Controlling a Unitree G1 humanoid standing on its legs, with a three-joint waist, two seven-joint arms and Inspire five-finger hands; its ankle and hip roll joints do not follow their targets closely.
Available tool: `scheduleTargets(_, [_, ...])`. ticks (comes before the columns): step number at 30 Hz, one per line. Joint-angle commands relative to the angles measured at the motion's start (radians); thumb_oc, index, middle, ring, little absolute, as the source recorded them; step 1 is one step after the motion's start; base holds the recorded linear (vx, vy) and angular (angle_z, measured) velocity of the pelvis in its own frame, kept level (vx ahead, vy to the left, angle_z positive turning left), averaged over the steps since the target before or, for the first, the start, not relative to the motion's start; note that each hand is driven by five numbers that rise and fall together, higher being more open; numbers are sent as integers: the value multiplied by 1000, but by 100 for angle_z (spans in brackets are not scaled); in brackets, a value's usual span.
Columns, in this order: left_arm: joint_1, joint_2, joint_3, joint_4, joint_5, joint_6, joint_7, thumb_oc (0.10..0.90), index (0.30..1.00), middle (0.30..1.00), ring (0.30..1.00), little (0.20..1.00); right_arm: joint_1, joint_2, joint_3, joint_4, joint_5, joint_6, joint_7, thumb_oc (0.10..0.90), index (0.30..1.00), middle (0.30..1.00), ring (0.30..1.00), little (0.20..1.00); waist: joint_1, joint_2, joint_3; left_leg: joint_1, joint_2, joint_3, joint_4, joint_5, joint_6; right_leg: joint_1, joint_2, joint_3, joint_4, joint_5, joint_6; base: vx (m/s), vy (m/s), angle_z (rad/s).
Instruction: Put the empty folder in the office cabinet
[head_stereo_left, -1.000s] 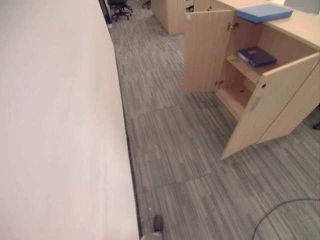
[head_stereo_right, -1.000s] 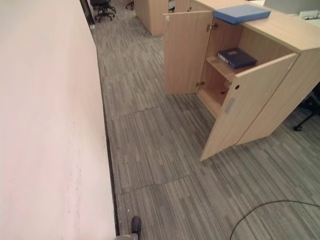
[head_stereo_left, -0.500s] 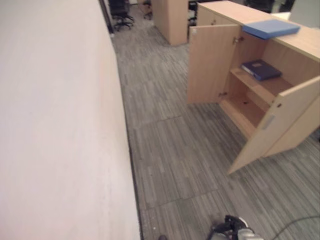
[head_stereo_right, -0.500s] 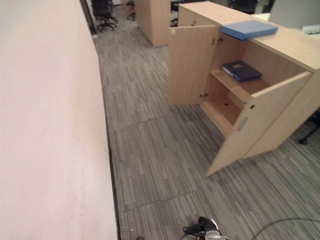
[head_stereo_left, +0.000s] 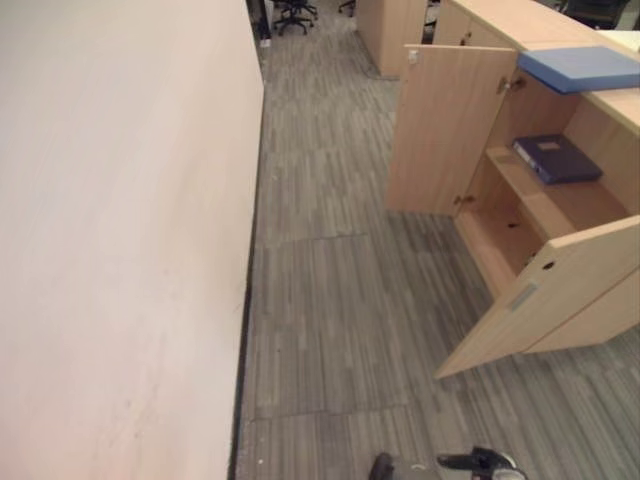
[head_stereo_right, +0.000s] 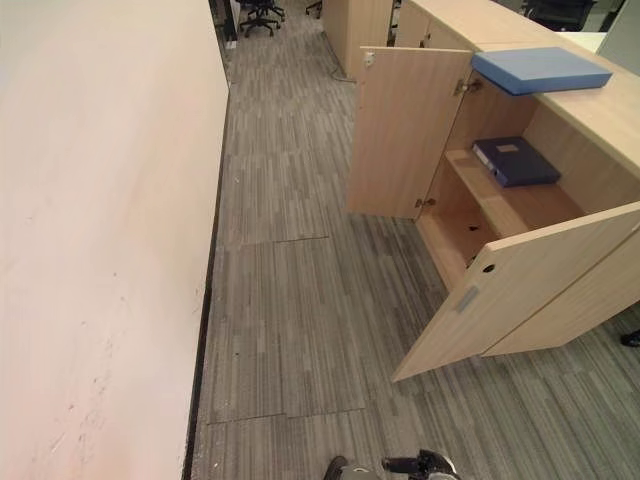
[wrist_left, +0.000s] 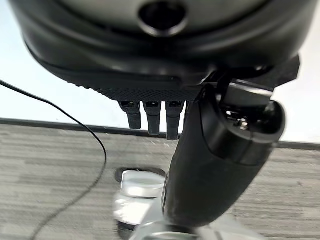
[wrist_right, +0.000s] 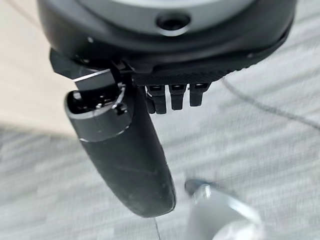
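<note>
Lying atop open cabinet (head_stereo_right: 560, 250) — blue folder (head_stereo_right: 540, 70), both robot hands (wrist_left: 165, 80) (wrist_right: 165, 70) slack, empty

The camera has swung, so the whole picture has shifted since a second ago; the things themselves have not moved. The wall (head_stereo_left: 120, 240) takes up about as much of the left side as before. The cabinet (head_stereo_right: 560, 290), once at the upper right, now sits lower along the right edge, and its near door (head_stereo_right: 520, 290) has dropped toward the right middle. The light blue folder (head_stereo_right: 540, 70) and the dark folder (head_stereo_right: 515, 160) have slid down with it.
</note>
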Motion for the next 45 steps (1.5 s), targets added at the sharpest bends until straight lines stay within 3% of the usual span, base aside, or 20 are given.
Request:
scheduleTargets(1, [-2,-4,-29,2,-20,-5,10,800,900,900,900,900,-16,-5,4,33,-26,4,-4,800,900,900,900,900,12,-10,42,-44,-87,64,-47,-26,74,28,-84,22,-121,120,124,270,-30,-24])
scheduleTargets(4, [10,-3,-21,12,-10,0,9,800,900,900,900,900,-10,-12,9,37,-39,8,4,800,900,900,900,900,45,-20,40,-129,-83,95,-180,-43,83,78,-97,46,-141,96,149,251,34,-23])
scheduleTargets(5, [15,-2,-22,15,-6,2,8,800,900,900,900,900,-7,-12,13,37,-45,9,6,800,900,900,900,900,56,-17,39,-147,-76,94,-236,-7,74,97,-94,52,-144,89,153,346,139,-15])
scheduleTargets(6, [19,-2,-19,20,-1,4,7,800,900,900,900,900,-4,-8,21,39,-57,10,6,800,900,900,900,900,86,10,39,-196,-52,71,-406,131,43,147,-69,69,-167,70,165,476,183,-26])
scheduleTargets(9, [18,-2,-16,36,3,7,8,800,900,900,900,900,9,0,27,44,-66,8,7,800,900,900,900,900,123,13,48,-245,-19,54,-591,207,14,226,-73,95,-188,41,187,456,158,-36])
scheduleTargets(14, [41,-12,6,64,16,12,4,800,900,900,900,900,41,19,17,52,-89,15,31,800,900,900,900,900,141,38,-2,-219,16,51,-623,256,-14,299,-101,132,-198,13,228,380,216,-41])
scheduleTargets(17, [51,-1,9,69,54,17,-6,800,900,900,900,900,65,40,19,57,-119,31,63,800,900,900,900,900,148,14,-58,-153,-35,87,-612,231,13,320,-211,121,-184,61,279,396,335,-32])
scheduleTargets(20, [41,14,-3,56,75,18,-13,800,900,900,900,900,71,51,32,58,-148,44,83,800,900,900,900,900,154,-27,-72,-107,-131,118,-598,167,66,298,-331,122,-117,197,317,284,308,-7])
scheduleTargets(23, [29,26,-31,37,103,26,-18,800,900,900,900,900,64,49,53,40,-167,49,91,800,900,900,900,900,145,-38,-68,-35,-272,124,-607,93,153,218,-473,137,113,434,309,285,493,8])
scheduleTargets(27, [38,36,-34,25,106,33,-22,800,900,900,900,900,48,63,91,-26,-170,38,89,800,900,900,900,900,136,-30,-50,60,-327,118,-630,9,185,140,-525,67,291,456,326,294,338,17])
scheduleTargets(28, [38,35,-33,24,106,33,-22,800,900,900,900,900,48,62,92,-27,-170,39,88,800,900,900,900,900,135,-31,-49,60,-327,118,-630,8,185,138,-526,68,295,453,325,369,272,10])
scheduleTargets(29, [38,33,-44,10,98,25,-20,800,900,900,900,900,21,54,109,-56,-164,26,90,800,900,900,900,900,111,1,-21,102,-311,97,-630,-7,191,36,-450,49,339,337,291,281,118,9])
scheduleTargets(31, [38,30,-46,6,94,24,-22,800,900,900,900,900,6,50,111,-66,-161,24,89,800,900,900,900,900,102,15,-7,122,-308,89,-630,-14,191,4,-419,39,322,314,285,188,71,19])
scheduleTargets(32, [39,25,-51,4,88,23,-25,800,900,900,900,900,-15,46,117,-73,-157,23,86,800,900,900,900,900,88,33,14,138,-302,92,-630,-3,194,-37,-372,-9,273,310,249,86,-18,44])
scheduleTargets(33, [41,22,-53,5,90,24,-28,800,900,900,900,900,-28,45,120,-75,-151,23,85,800,900,900,900,900,78,39,25,160,-301,82,-630,-16,187,-55,-334,-21,216,300,246,166,-46,57])
scheduleTargets(35, [44,19,-61,5,102,21,-35,800,900,900,900,900,-59,44,124,-77,-126,18,80,800,900,900,900,900,49,22,45,226,-311,52,-630,-62,165,-122,-220,-59,1,317,251,325,-144,43])
scheduleTargets(37, [43,21,-60,10,115,20,-40,800,900,900,900,900,-65,42,117,-73,-117,16,78,800,900,900,900,900,34,9,47,264,-312,19,-630,-97,152,-157,-171,-63,-94,347,278,350,-141,18])
scheduleTargets(42, [44,29,-41,33,129,16,-40,800,900,900,900,900,-50,40,105,-55,-109,12,72,800,900,900,900,900,25,-9,33,295,-307,2,-630,-139,141,-128,-148,-109,-201,363,253,283,-152,46])
scheduleTargets(44, [46,28,-39,40,131,20,-41,800,900,900,900,900,-45,37,100,-46,-110,12,73,800,900,900,900,900,26,-7,19,302,-297,2,-630,-148,134,-119,-139,-117,-203,344,242,292,-132,42])
scheduleTargets(45, [42,18,-24,37,99,18,-40,800,900,900,900,900,-41,22,83,-22,-98,12,65,800,900,900,900,900,20,16,5,318,-254,3,-629,-156,131,-126,-127,-110,-152,312,227,336,-174,16])
